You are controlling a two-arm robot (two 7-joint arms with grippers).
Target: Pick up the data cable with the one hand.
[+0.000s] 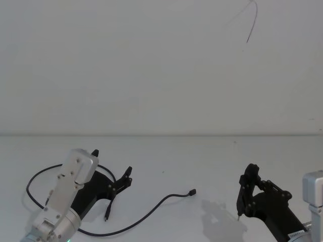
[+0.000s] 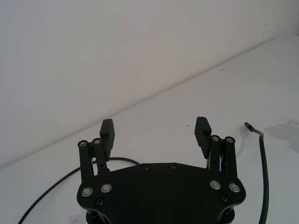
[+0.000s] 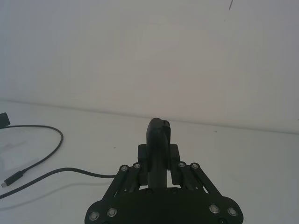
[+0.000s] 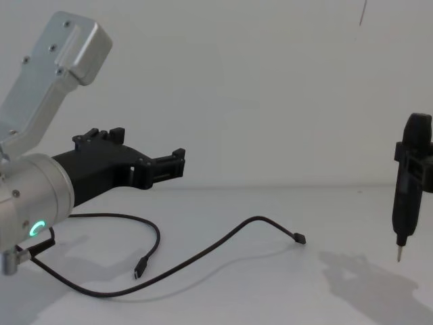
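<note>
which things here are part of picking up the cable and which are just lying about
Job: data cable, loose on the table; left gripper, jaws open, over its loop.
Not the job: right gripper, shut on a pointed black tool.

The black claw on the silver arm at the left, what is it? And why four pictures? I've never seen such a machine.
This is a robot with two arms. One picture comes from a camera on its head, one from its chest and one from each wrist. The claw is the left gripper, the robot's means of grasping. Its two fingers are open and empty above the white table. On the table a thin black data cable lies in loose curves, with a small plug at each end. The right gripper is shut on a black tool, whose metal tip points down.
</note>
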